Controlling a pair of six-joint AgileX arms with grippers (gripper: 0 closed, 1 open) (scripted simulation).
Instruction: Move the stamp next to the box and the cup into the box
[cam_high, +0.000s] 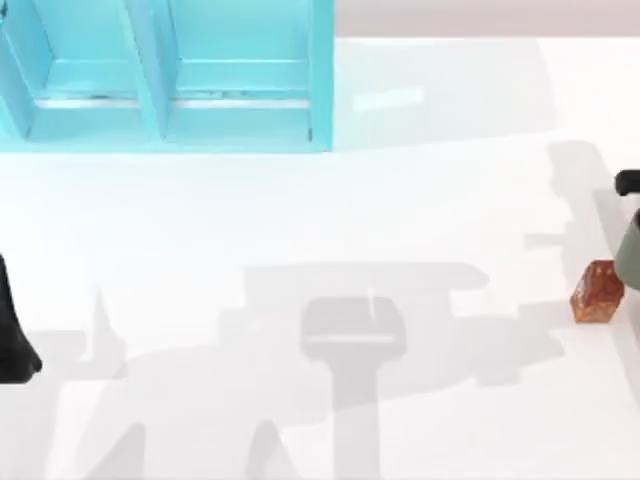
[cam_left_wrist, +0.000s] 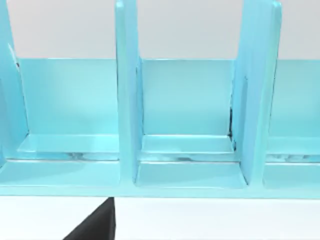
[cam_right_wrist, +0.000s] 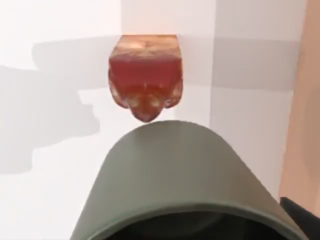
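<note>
From above, the blue box (cam_high: 170, 75) stands at the counter's (cam_high: 300, 220) far left; the stamp (cam_high: 597, 292) stands at the right edge, beside the cup (cam_high: 631, 255). Left wrist view faces the box's compartments. Right wrist view shows cup close, stamp beyond; the right gripper holds the cup, the left gripper's state cannot be told.

The top view's right edge crops the cup (cam_high: 630, 255).

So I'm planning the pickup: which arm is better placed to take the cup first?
The right; it already holds the cup up. The stamp sits at the table's right edge, and the right wrist view looks down over the cup's rim. The left arm is at the far left edge, facing the box.
</note>
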